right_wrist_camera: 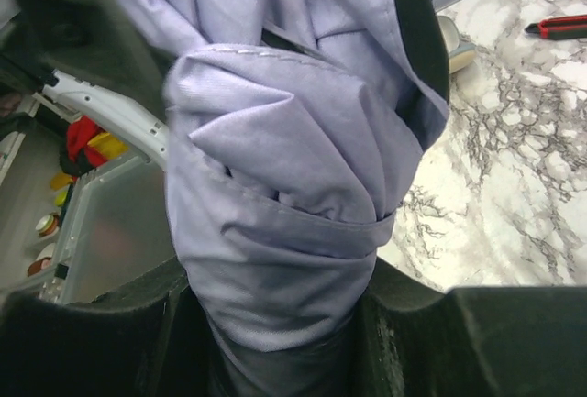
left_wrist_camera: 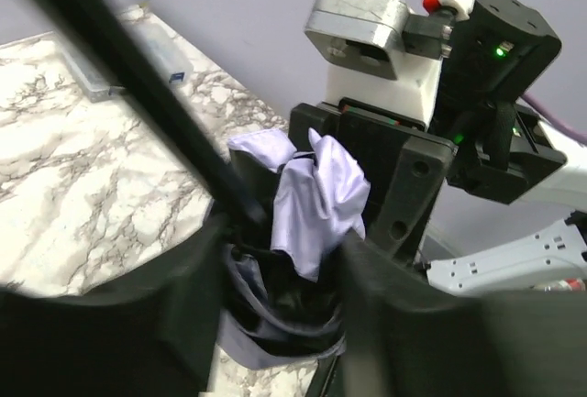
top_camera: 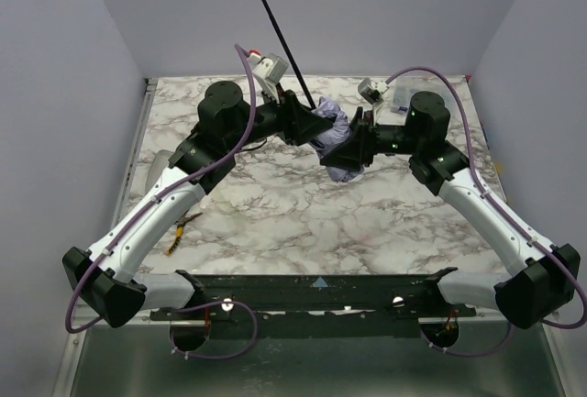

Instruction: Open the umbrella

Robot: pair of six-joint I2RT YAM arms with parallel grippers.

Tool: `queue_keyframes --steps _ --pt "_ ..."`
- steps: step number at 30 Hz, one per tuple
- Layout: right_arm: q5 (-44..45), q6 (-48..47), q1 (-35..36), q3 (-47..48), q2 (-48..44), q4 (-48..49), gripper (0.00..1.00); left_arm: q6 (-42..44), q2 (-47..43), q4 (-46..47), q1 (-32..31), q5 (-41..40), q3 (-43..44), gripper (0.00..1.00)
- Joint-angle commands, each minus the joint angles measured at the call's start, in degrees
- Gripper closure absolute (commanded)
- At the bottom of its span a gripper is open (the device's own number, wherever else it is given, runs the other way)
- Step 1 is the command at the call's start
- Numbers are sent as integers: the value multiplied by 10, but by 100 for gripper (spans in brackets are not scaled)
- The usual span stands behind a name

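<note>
Two grippers: both meet at the umbrella (right_wrist_camera: 275, 186), held up off the table (top_camera: 303, 223).
Right gripper (right_wrist_camera: 275, 324): clamped on the bunched lavender canopy, which fills the gap between its fingers.
Left gripper (left_wrist_camera: 275, 314): fingers flank the shaft (left_wrist_camera: 138, 76) and black lining; whether they press on them cannot be told.
Handling: probably light; cloth soft and slippery, shaft stiff and thin.
Hold: judged best on the shaft, not the cloth.
Surface: marble-patterned, below both grippers.
Room: plain walls (top_camera: 367, 12) close beyond the grippers.

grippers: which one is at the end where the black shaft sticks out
The left gripper; the umbrella's shaft rises from it, while the right gripper clamps bunched fabric.
</note>
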Motion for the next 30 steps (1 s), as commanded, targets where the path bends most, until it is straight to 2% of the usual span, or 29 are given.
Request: queue_keyframes --steps 1,4,6,9,10,15,20,26,29,30 --pt "-40 18 4 3 -16 52 85 -10 -7 47 0 38 -14 74" --pt "-38 29 4 3 -17 42 68 -6 -16 49 0 43 -20 99" --pt "-29 24 4 8 -19 24 51 2 -23 34 1 34 -21 100" --pt "16 -20 4 37 -18 -55 22 5 -32 4 1 4 -18 100" --pt "36 -41 3 50 -18 -85 18 8 -34 -8 1 -8 -14 100" --pt "137 -122 4 96 -20 -134 14 5 -32 -67 0 -85 10 100" --pt "158 -141 8 117 1 -145 15 -15 -13 -115 -12 -157 33 100" --pt "212 -175 51 116 17 -158 15 -42 13 -140 -25 -187 72 100" --pt "266 -191 83 118 21 -156 5 -53 21 -146 -29 -185 82 100" --pt "291 -192 92 116 23 -150 5 -54 23 -146 -30 -182 83 100"
